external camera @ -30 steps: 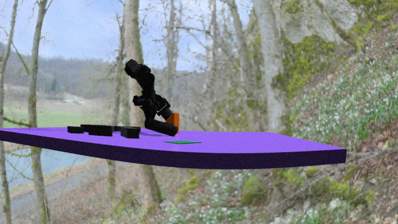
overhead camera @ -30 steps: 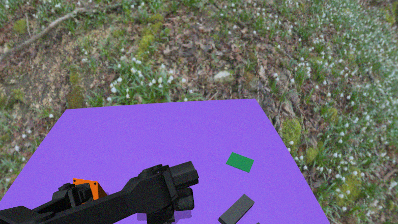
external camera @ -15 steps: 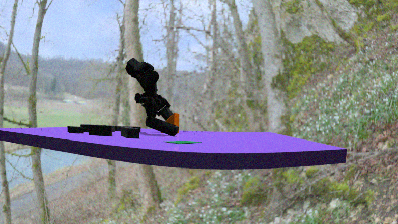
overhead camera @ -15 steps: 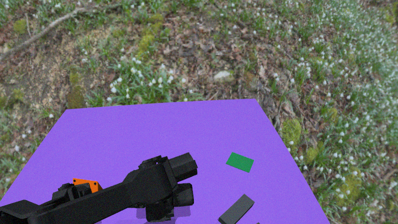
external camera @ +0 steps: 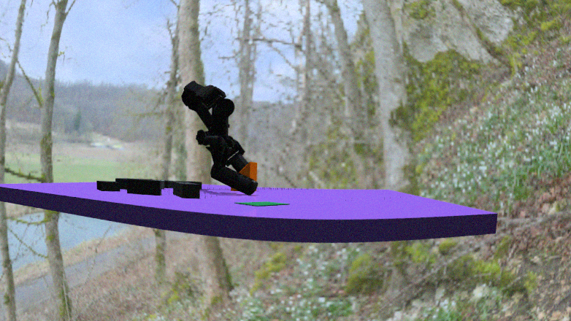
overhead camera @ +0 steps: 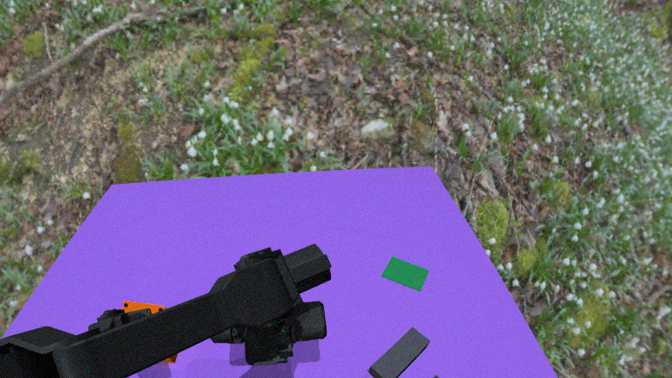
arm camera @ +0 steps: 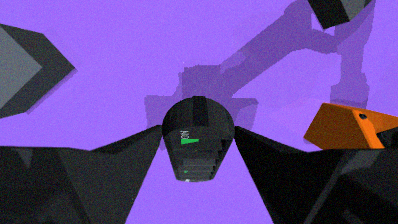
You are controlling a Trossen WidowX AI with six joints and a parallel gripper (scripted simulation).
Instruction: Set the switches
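Note:
The dark grey controller unit (arm camera: pixel 198 112) hangs end-on in the wrist view, its rounded end nearest the camera. My gripper (arm camera: pixel 198 129) is shut on the unit, a fingertip against each side. The unit's switch face shows foreshortened, with "ON" and a green wedge at one switch and a small green spot farther down. The other switches are too dark and steeply angled to read. The underside label is hidden. In the top and exterior views the unit cannot be told apart from the black arm. Its shadow and the arm's fall on the purple bench (overhead camera: pixel 282 211) (external camera: pixel 359 203).
An orange bracket with holes (overhead camera: pixel 141 307) (external camera: pixel 250 171) (arm camera: pixel 331 127) stands beside the arm. A flat green plate (overhead camera: pixel 405 273) (external camera: pixel 262 203) lies on the bench. A dark grey bar (overhead camera: pixel 399 353) lies near the green plate. Several dark blocks show at the left in the exterior view.

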